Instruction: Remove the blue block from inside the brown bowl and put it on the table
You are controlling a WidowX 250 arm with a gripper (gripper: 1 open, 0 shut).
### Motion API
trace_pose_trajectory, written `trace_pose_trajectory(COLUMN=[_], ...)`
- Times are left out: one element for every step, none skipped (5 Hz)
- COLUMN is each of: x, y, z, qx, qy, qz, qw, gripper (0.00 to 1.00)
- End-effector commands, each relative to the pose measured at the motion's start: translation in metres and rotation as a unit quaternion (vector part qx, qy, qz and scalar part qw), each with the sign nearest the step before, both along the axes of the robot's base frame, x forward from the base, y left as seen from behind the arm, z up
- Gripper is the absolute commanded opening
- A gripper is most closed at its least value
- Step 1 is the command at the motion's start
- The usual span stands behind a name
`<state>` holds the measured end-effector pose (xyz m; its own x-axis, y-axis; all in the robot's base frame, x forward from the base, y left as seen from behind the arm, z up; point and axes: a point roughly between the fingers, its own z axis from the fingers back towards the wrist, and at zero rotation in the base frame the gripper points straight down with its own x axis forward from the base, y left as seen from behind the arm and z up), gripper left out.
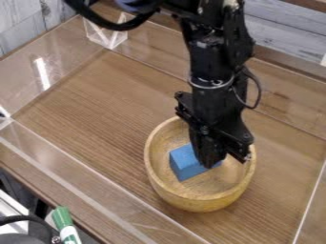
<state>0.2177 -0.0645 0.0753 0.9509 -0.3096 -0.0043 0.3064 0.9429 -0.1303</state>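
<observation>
Single view from above the near edge of the table [102,95], a wood-grain top enclosed by clear acrylic walls [38,67].

(a) The brown bowl [192,198] stands upright on the near half of the table, a little right of the middle, apart from the right wall and the near wall. Its thick rim is whole and its pale inside is open to view on the left side.

(b) The blue block [186,165] lies inside the bowl, on the bowl's floor, a little left of the bowl's middle. Its top face and 1 side face are visible. Its right end is hidden behind the tool.

(c) The black arm [211,57] comes in from the far edge and hangs over the bowl. The gripper [212,152] points straight down into the bowl, below the level of the rim. Its 2 fingers [204,151] are drawn in tight, at the right end of the blue block. The block has not left the bowl's floor.

(d) A clear angled piece [109,36] stands by the far left corner of the table. Outside the near wall, at the lower left, lies a white object with a green part [57,224], too small to identify.
</observation>
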Motion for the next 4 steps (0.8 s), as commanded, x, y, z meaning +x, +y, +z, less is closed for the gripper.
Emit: trace_pose_trajectory(x=[0.008,0.008,0.012,0.016], y=[0.004,0.007,0.012,0.018], z=[0.019,0.025,0.040,0.047], qx=[-0.001,0.002,0.007,0.010], qy=[-0.027,-0.027,-0.033,-0.039], qz=[0.001,-0.001,0.001,-0.006], qw=[0.9996,0.9996,0.9994,0.9992], gripper=[0.00,0.00,0.00,1.00])
